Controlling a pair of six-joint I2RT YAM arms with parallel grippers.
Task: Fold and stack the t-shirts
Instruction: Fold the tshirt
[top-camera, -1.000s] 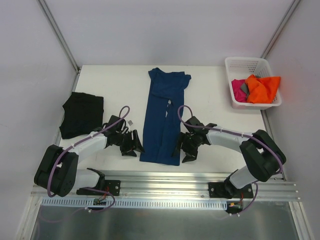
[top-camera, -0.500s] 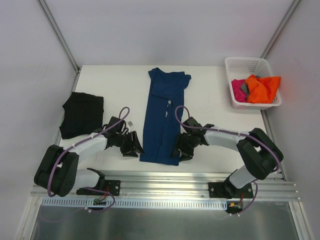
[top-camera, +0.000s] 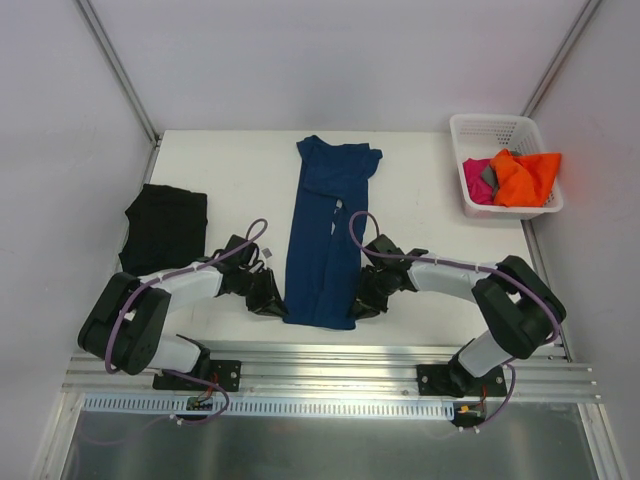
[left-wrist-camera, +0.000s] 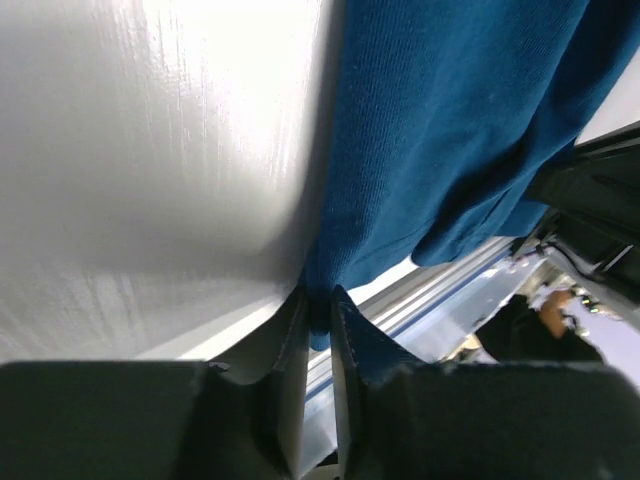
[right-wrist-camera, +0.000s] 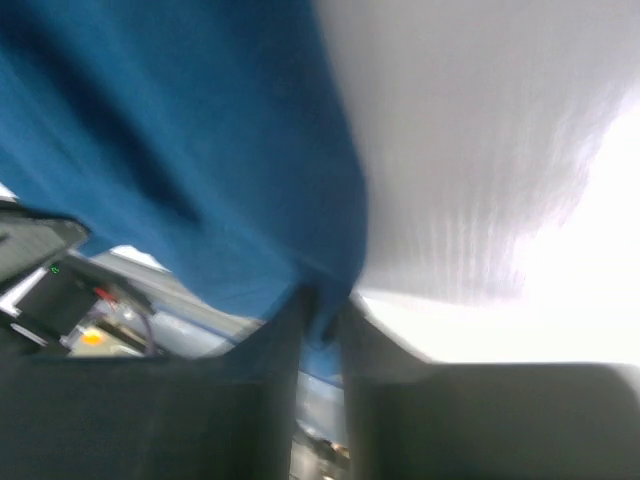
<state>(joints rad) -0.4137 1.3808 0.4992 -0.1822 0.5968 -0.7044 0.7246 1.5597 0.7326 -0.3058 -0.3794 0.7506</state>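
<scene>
Matt, finely knitted navy t-shirt (top-camera: 325, 240) on a glossy table (top-camera: 230, 170).

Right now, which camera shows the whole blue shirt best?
The top camera. It shows the whole blue shirt lying in a long strip on the table. Each wrist camera shows only a close-up bit of its near edge, pinched in the left claw or the right claw.

Nothing to read here, no words, no numbers, no brand. The navy t-shirt (top-camera: 322, 250) shows plain cloth in both wrist views and from above. There's a small pale tag (top-camera: 338, 207) on it, but it's far too tiny to make out. The black t-shirt (top-camera: 165, 228) and the white basket (top-camera: 490, 120) carry no legible marking either.
</scene>
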